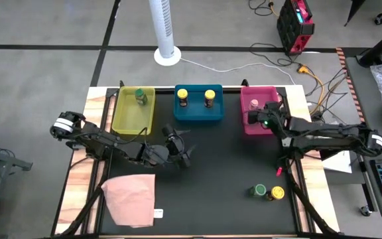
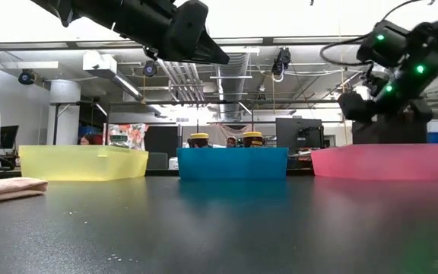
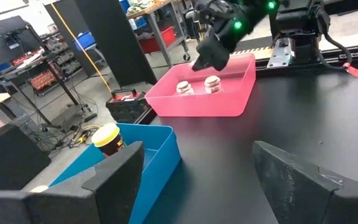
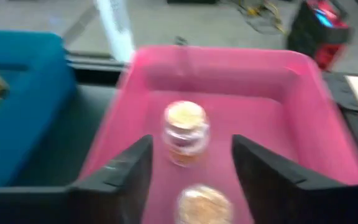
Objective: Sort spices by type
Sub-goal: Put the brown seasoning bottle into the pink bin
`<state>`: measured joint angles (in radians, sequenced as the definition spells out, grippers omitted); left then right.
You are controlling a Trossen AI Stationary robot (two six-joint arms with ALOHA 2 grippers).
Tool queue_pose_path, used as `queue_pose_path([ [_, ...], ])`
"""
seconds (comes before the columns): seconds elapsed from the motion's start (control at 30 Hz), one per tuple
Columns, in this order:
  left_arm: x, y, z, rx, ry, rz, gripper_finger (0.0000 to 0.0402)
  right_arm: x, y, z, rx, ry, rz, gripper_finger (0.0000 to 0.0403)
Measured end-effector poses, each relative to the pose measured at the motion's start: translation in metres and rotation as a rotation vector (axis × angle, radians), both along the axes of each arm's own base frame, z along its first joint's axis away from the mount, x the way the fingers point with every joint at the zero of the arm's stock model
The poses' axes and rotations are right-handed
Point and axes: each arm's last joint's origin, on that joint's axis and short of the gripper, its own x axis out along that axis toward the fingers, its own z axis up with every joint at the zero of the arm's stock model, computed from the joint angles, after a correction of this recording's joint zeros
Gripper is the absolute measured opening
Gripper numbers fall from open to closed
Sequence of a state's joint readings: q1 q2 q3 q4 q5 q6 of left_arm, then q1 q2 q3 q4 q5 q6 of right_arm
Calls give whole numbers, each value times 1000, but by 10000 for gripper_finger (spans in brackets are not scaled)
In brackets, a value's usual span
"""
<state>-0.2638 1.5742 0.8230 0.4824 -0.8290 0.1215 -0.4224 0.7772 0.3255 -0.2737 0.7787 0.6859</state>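
The pink bin (image 1: 250,126) holds two pink-lidded spice jars (image 3: 184,88) (image 3: 212,84), standing upright on its floor. My right gripper (image 4: 191,171) hovers open just above them, its fingers on either side of the farther jar (image 4: 185,132) without touching it. Two yellow-lidded jars (image 1: 182,97) (image 1: 209,97) stand in the blue bin (image 1: 198,116). A green-lidded jar (image 1: 140,97) stands in the yellow bin (image 1: 130,119). A green-lidded jar (image 1: 259,191) and a yellow-lidded jar (image 1: 278,193) stand on the mat, near right. My left gripper (image 1: 178,149) waits open at mid-table, holding nothing.
A pink cloth (image 1: 131,199) lies on the mat at the near left. The three bins stand in a row along the far edge. The black mat (image 1: 217,172) lies bare between the bins and the loose jars.
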Motion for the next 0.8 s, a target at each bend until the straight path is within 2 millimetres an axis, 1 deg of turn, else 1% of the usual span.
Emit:
queue_pose_path([
  [0.07,0,0,0,-4,-3,1,283,-2,-2,9,57,64,-42,149],
  [0.13,0,0,0,-6,-5,1,283,-2,-4,18,117,116,-65,85],
  [0.17,0,0,0,-6,-6,1,283,-2,-6,21,145,134,-67,53],
  [0.2,0,0,0,-7,-8,1,283,-2,-8,23,175,151,-66,31],
  [0.3,0,0,0,-8,-10,1,283,1,-16,22,263,176,-64,18],
  [0.43,0,0,0,-8,-9,0,283,2,-25,6,340,265,-91,10],
  [0.6,0,0,0,-6,-8,0,283,5,-29,-10,398,338,-105,9],
  [0.8,0,0,0,-1,-5,-1,283,10,-32,-12,412,318,-79,9],
])
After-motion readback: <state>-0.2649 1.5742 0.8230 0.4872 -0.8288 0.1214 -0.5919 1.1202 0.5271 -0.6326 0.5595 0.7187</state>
